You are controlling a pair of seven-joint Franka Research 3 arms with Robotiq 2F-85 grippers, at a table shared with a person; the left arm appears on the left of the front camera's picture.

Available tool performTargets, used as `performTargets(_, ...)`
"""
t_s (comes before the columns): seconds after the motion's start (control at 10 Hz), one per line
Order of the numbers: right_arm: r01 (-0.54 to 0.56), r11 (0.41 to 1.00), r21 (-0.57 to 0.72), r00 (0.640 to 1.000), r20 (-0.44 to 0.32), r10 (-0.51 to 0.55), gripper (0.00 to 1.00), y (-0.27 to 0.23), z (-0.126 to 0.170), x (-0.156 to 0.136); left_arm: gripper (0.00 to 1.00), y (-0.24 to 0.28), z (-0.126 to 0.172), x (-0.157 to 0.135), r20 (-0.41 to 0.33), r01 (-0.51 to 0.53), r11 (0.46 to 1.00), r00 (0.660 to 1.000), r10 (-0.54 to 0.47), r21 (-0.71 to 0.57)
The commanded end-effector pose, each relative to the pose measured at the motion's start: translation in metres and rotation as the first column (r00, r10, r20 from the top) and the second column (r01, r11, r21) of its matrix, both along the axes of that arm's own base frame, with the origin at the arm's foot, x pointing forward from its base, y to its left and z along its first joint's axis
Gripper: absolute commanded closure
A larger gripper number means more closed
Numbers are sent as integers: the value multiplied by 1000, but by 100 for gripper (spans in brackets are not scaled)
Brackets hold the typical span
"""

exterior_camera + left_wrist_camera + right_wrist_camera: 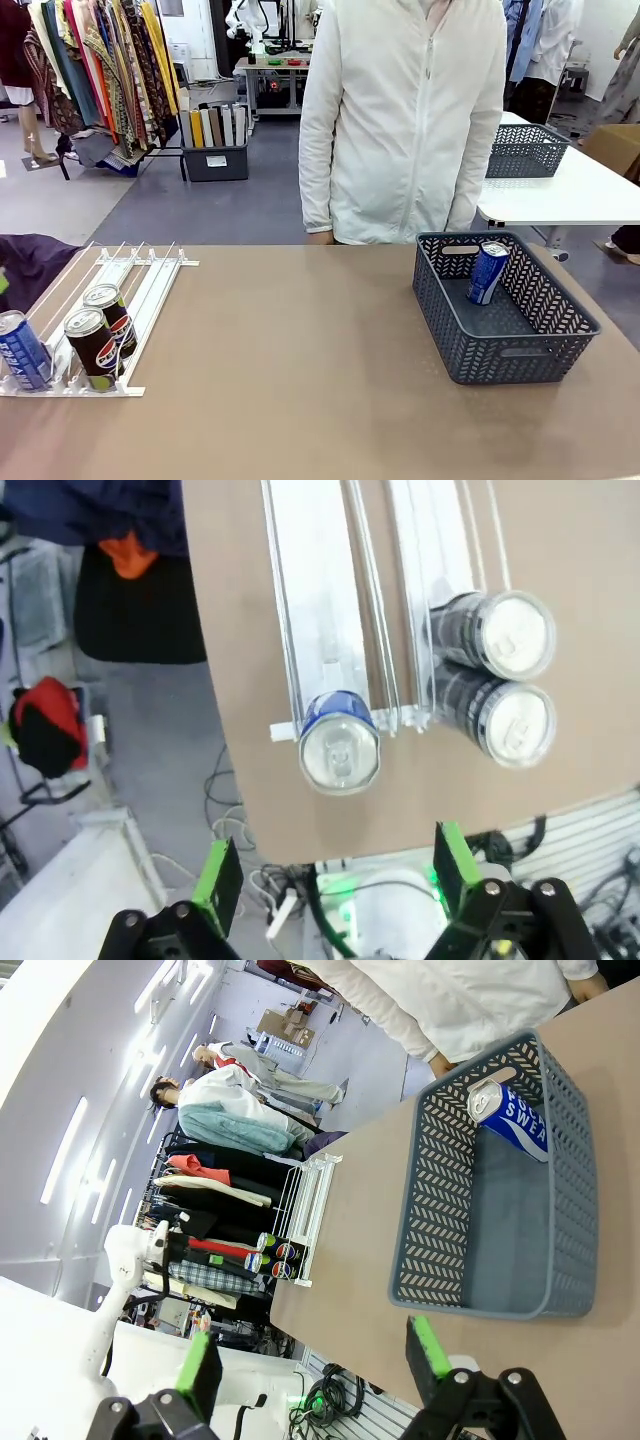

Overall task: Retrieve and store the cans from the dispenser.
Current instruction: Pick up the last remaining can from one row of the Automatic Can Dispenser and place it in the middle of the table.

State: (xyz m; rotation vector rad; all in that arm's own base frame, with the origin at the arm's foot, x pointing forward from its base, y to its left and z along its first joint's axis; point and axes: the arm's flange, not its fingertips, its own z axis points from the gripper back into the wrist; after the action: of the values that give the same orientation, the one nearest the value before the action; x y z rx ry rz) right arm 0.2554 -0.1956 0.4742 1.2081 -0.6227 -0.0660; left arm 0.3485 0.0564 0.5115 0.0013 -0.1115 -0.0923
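**Both grippers open and empty: three cans in the rack, one in the basket**

Your left gripper has its jaws spread as wide as they go, with nothing between the green pads. It looks straight down over the near end of the rack. The blue can sits just ahead of the gap between the fingers. I judge this line-up to be preparation for a descent onto that can.

The blue can stands upright at the front stop of its lane, by the near edge of the table. That is where the rack presents cans for picking. The two black cans stand upright in a neighbouring lane, one directly behind the other, apparently touching.

Your right gripper is likewise wide open and holds nothing. It is held well back from the basket and faces it, which leaves the drop-off unobstructed. One stored can leans tilted against the basket's far wall.

The person stands at the far side, away from the rack but close behind the basket.

Assessment: one can is stored and three are outstanding. On the descent, watch the finger on the black-can side, and avoid nudging the blue can towards the table edge.
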Motion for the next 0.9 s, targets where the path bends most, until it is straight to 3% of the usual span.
performTargets(0.0, 5, 1000, 14, 1000, 31, -6, 0, 0, 2, 3, 0, -9, -25, 10, 20, -96, 995, 995, 96, 22)
performTargets(0.8, 5, 1000, 14, 1000, 31, -6, 0, 0, 2, 3, 0, -21, -103, 16, -75, -154, 988, 985, 155, 22)
